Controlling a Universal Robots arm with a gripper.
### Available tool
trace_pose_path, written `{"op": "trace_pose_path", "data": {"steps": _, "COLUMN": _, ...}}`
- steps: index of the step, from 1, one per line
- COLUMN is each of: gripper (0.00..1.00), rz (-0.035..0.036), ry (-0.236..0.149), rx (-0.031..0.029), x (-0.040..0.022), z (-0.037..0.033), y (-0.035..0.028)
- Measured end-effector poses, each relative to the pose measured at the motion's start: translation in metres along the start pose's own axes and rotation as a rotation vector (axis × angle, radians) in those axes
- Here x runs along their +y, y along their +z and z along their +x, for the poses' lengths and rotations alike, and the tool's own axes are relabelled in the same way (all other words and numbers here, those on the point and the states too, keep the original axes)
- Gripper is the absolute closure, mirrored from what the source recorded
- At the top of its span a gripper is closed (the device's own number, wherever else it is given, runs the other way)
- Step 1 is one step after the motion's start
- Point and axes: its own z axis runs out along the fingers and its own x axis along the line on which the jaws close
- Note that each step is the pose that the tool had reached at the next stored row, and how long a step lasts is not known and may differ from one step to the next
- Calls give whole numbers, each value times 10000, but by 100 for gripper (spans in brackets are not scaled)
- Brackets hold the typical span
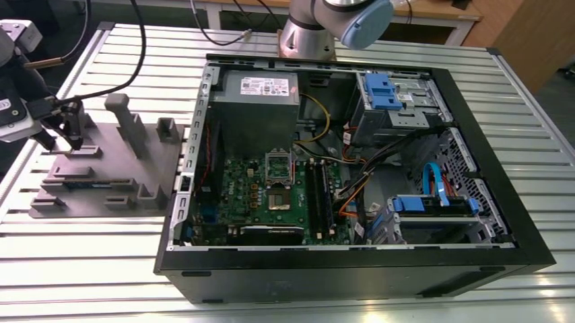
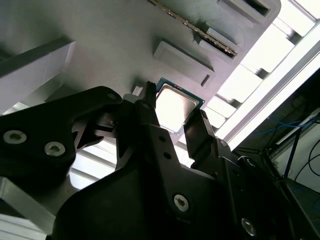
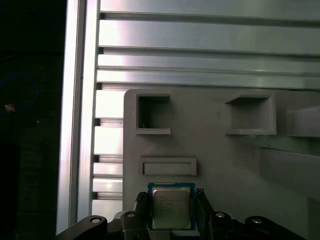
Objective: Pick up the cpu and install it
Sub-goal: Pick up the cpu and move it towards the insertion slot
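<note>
On the slatted table (image 1: 269, 306), the gripper (image 3: 171, 199) pinches the cpu (image 3: 171, 207) at the fixture's edge. The cpu is probably light, stiff and fragile, best held by opposite edges.

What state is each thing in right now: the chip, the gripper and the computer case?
Small square silver-topped cpu: held in the gripper at the edge of the grey plastic blocky fixture, not installed.
Black gripper: closed on the cpu at the fixture's edge.
Black computer case: on its side, panel off, interior exposed.
</note>
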Motion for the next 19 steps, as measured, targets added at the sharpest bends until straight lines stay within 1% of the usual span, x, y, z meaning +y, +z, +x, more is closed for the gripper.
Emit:
{"op": "trace_pose_path", "data": {"steps": 3, "gripper": 53, "rz": -2, "ry": 0, "rx": -4, "x": 0, "z": 0, "y": -2}}
{"op": "trace_pose_path", "data": {"steps": 5, "gripper": 53, "rz": 23, "ry": -1, "rx": 0, "x": 0, "z": 0, "y": -5}}
{"op": "trace_pose_path", "data": {"steps": 13, "gripper": 53, "rz": 26, "ry": -1, "rx": 0, "x": 1, "z": -1, "y": -10}}
{"op": "trace_pose_path", "data": {"steps": 16, "gripper": 53, "rz": 26, "ry": -1, "rx": -1, "x": 2, "z": -1, "y": -31}}
{"op": "trace_pose_path", "data": {"steps": 19, "gripper": 53, "rz": 27, "ry": -1, "rx": 1, "x": 4, "z": -1, "y": -65}}
